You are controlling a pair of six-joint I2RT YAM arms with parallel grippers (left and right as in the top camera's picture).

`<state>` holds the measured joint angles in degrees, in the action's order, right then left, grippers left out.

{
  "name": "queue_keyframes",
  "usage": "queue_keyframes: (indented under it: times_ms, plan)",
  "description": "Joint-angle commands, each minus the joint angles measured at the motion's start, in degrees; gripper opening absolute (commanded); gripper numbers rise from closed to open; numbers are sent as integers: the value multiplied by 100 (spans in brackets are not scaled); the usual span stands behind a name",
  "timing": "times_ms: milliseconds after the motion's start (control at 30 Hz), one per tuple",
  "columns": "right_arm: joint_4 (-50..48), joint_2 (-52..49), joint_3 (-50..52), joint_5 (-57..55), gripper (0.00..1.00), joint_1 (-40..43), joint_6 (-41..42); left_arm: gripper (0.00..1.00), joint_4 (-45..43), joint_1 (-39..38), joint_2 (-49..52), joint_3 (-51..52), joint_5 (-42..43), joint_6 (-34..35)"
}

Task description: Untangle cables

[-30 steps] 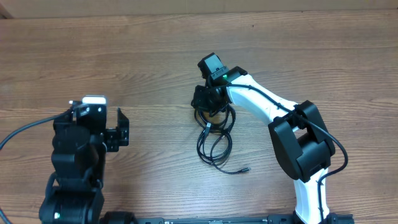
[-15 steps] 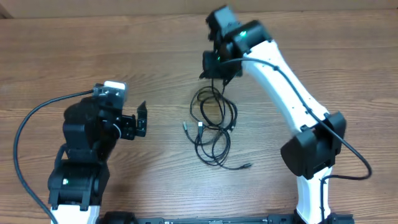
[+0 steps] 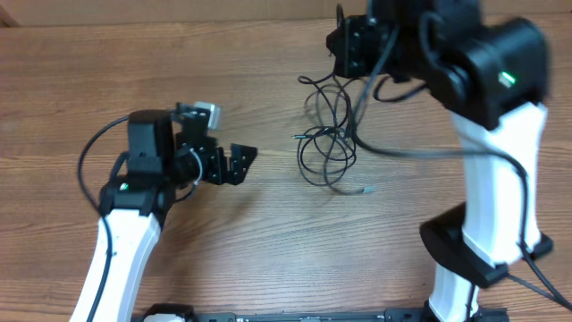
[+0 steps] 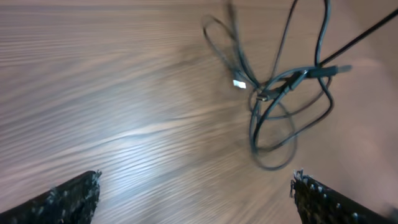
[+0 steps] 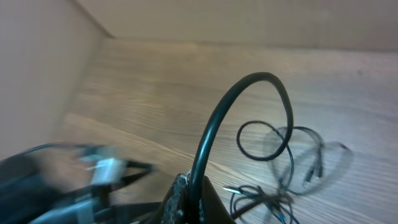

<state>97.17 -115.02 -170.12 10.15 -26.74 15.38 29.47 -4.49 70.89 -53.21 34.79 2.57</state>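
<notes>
2 cables [image 3: 326, 152] lie knotted on the table [image 3: 107, 72], 1 strand drawn up from the heap: the pulling-apart step, i judge. right gripper [image 3: 350, 54], beyond the cables, looks pinched shut on that raised strand. left gripper [image 3: 237, 164], near the cables' left side, gapes wide, holding and touching nothing. next, it probably must reach the cables and pin a loose loop so the strands part.

No text, label, brand, number or sign can be read anywhere. All three views show only unmarked surfaces.
</notes>
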Motion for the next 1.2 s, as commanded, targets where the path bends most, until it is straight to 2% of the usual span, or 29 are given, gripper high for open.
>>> queue_keyframes:
  times_ms: [0,100,267,433,600,833,1033,1167]
  plan:
    - [-13,448,-162,321,4,-92,-22,99,-321,-304,682,-127,2131,-525]
    - [-11,638,-162,326,4,-94,-22,100,-599,-634,1217,-127,2579,-542]
    - [-13,756,-160,326,4,-94,-24,100,-1596,-1432,1840,-127,3379,-560]
    - [-11,756,-157,323,4,-94,-26,100,-2085,-1875,1862,-127,3381,-557]
    - [-11,756,-157,321,4,-94,-26,100,-2033,-2142,1862,-127,3311,-560]
    - [-11,756,-157,-114,4,-94,-48,100,-1674,-2157,1862,-127,2277,-560]
    - [-13,756,-160,-1316,4,-83,-46,100,-1593,-1893,1862,-127,1436,-459]
    - [-11,769,-160,-2505,4,-13,-46,100,-1283,-1725,1862,-127,909,-387]
